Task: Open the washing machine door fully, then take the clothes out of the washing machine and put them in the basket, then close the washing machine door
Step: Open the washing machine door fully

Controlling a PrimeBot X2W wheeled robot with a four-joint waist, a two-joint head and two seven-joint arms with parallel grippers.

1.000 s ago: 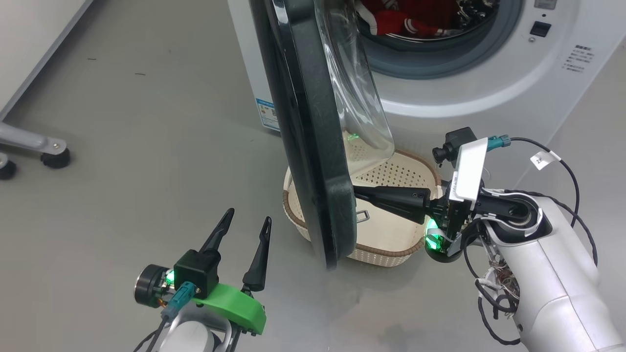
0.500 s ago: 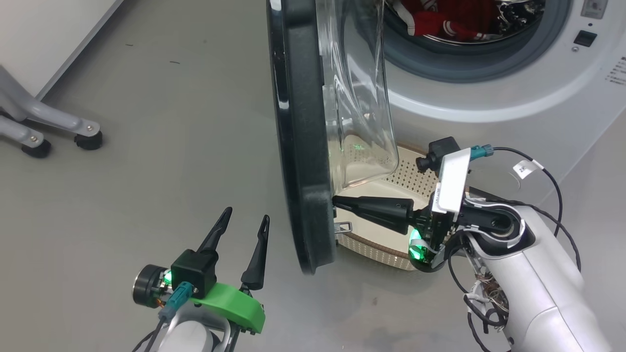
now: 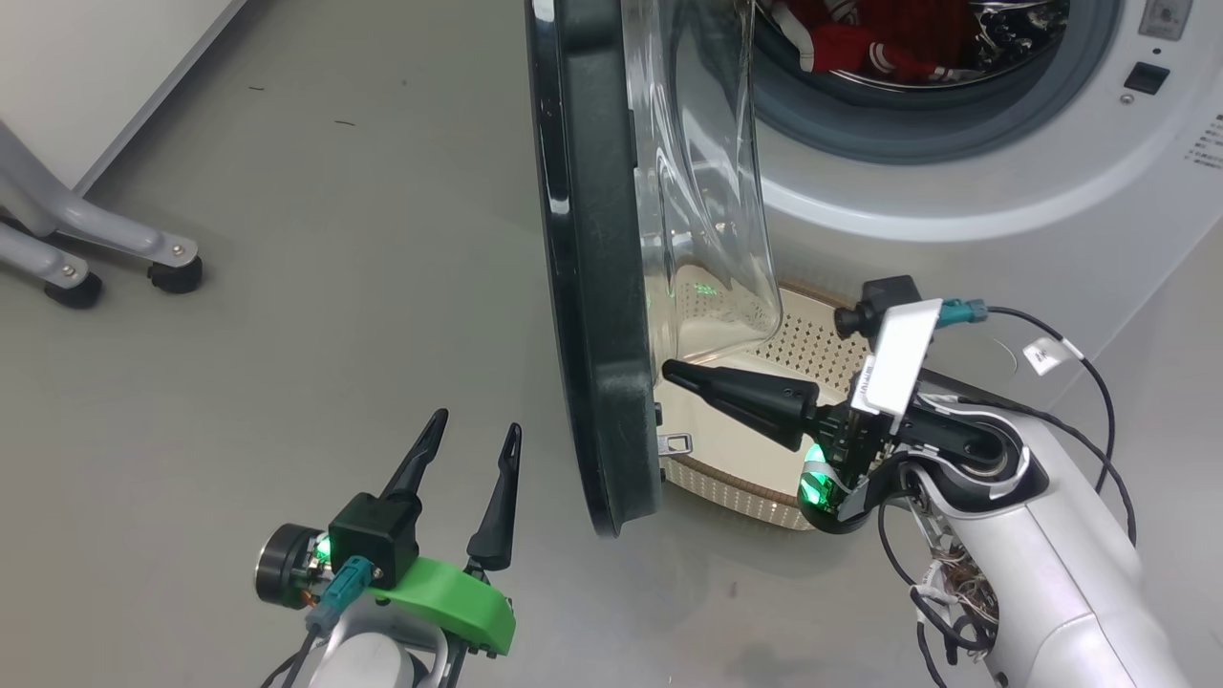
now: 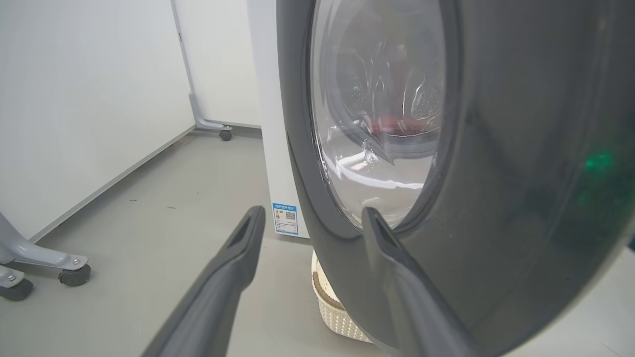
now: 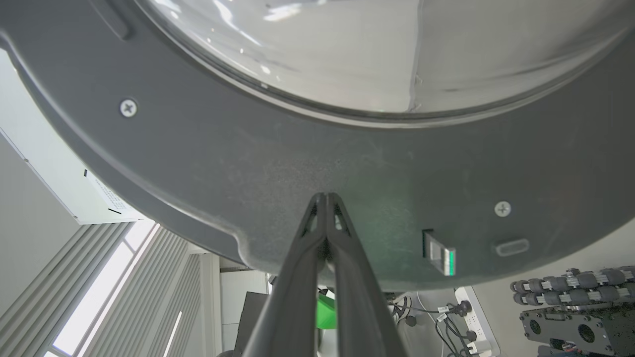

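Washing machine door [image 3: 592, 287] swung wider | clothes [image 3: 850, 43] in drum [image 3: 1013, 29] | basket [image 3: 736, 489] below

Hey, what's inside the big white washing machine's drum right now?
Bright red clothes with white-striped trim lie in the perforated steel drum. The open black-rimmed glass door overlaps the drum's left edge, and its upper part is out of frame, so anything there is hidden.

The washing machine door [image 3: 597, 287] stands edge-on, swung out before the washing machine [image 3: 955, 201], left of its opening. The clothes [image 3: 874, 48] lie inside the machine. The basket [image 3: 731, 485] sits on the floor [image 3: 334, 287] just before it, partly behind the door. The right end effector [image 3: 669, 371] reaches over the basket to the door's inner face. The left end effector [image 3: 478, 422] hangs left of the door, apart from it.
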